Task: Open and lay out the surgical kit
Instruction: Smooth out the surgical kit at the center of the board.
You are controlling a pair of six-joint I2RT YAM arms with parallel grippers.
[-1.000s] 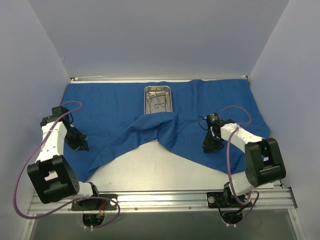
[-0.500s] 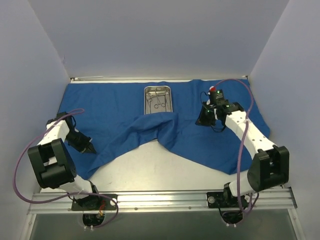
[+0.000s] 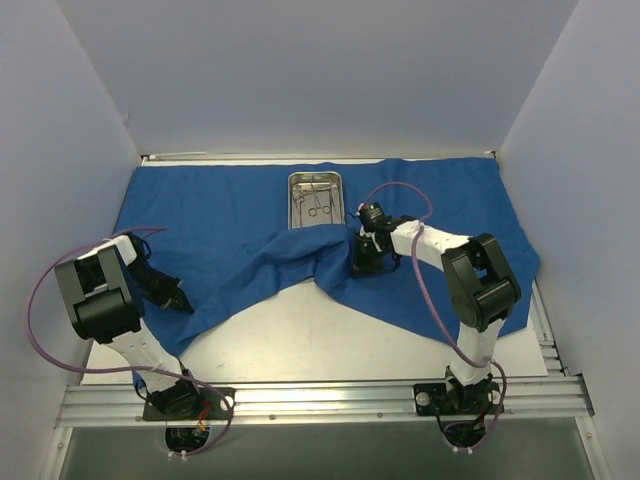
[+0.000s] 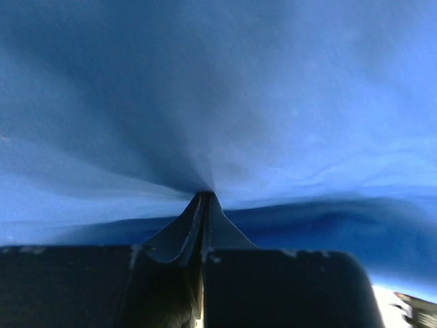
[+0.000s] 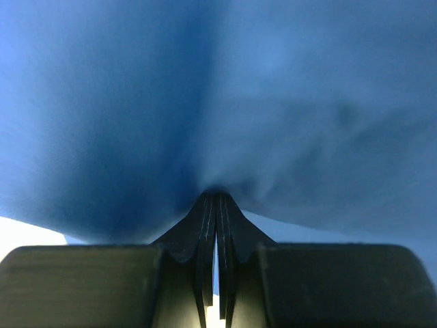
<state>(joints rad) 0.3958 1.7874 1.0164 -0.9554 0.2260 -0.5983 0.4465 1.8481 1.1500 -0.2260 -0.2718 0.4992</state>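
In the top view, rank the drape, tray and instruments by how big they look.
1. Drape, by far the largest.
2. Tray, a small rectangle lying on the drape.
3. Instruments, thin pieces inside the tray. They are too small to rank against one another.

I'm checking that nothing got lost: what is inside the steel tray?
Thin silver ring-handled instruments lie inside the tray, too small to count. The bunched fold of the blue drape meets the tray's near edge; anything beneath that fold is covered.
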